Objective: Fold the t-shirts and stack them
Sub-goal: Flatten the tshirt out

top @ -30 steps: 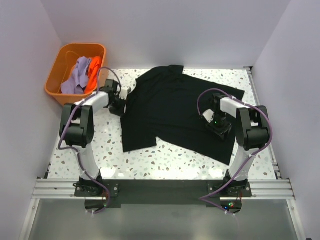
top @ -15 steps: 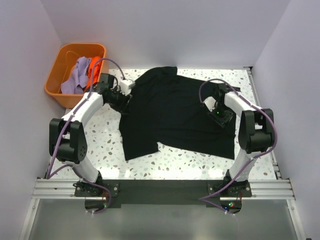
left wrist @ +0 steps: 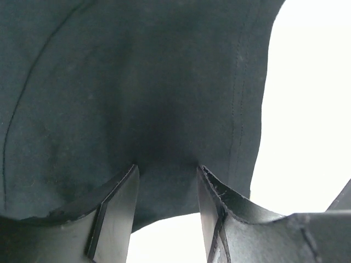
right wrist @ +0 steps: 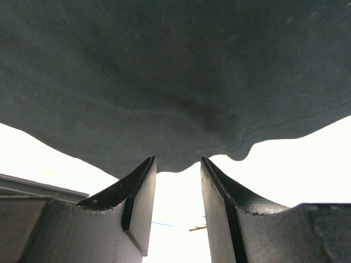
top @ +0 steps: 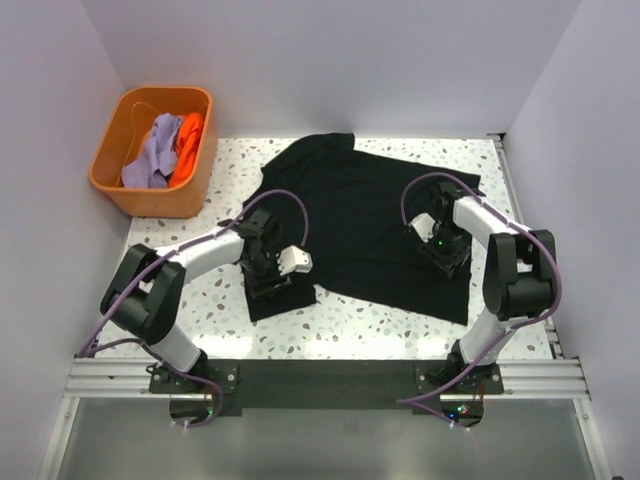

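View from above and from both wrists. A large black t-shirt (top: 360, 215) lay spread, somewhat skewed, across the middle of the speckled table (top: 380, 322), its collar towards the left and its hem towards the right. The left hand (top: 270, 283) rested on the near left corner of this shirt, close to where the cloth ended and bare table began. In the left wrist view its two fingers (left wrist: 118, 213) stood spread, with dark cloth filling most of the gap between them and a stitched edge of the shirt running down on the right. The right hand (top: 445, 255) sat on the near right part of the same shirt, just inside its right border. In the right wrist view its fingers (right wrist: 140, 203) were likewise parted, and the wavy edge of the black cloth passed just beyond their tips, leaving the gap itself bright and uncovered. Neither hand was pinching the cloth. An orange tub (top: 150, 197) stood at the far left corner of the table, well apart from the black shirt. Inside it lay a crumpled lavender t-shirt (top: 150, 155) on the left and a bright orange t-shirt (top: 189, 140) on the right, touching each other. Purple cables looped along both arms.
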You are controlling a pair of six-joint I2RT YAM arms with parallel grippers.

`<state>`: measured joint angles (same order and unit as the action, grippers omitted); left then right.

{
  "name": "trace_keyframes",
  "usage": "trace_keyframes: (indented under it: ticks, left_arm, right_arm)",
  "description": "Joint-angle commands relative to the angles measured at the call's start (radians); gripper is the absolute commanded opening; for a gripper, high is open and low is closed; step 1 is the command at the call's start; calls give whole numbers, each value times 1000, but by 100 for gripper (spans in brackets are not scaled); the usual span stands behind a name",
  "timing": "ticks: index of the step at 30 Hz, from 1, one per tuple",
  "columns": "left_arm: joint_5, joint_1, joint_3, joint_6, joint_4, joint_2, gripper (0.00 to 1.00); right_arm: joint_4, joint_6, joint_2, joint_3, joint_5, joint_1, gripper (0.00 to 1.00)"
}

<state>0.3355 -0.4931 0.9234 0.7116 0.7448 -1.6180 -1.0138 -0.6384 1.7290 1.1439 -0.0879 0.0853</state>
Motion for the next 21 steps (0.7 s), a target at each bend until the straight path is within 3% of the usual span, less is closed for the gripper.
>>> trace_keyframes:
  ticks: [1,7,11,12,15,21]
  left_arm:
    - [-33,-102,-86,68,31,24,51]
    - [81,-372,-155,61,74,76,49]
    - [177,-377,-23,57,120,101,49]
    - [184,-357,59,49,120,104,49]
    - [244,-126,266,-17,85,46,51]
    - [93,147,558,-207,-79,-204,52]
  right_arm:
    - [0,11,10,-4,-15,-33,42]
    - [-3,2,79,83,-12,-117,42]
    - [-8,-7,99,146,-21,-128,42]
    - [-11,-4,98,166,-6,-128,42]
    - [-29,12,93,180,20,-128,42]
    - [20,45,116,137,19,-127,40]
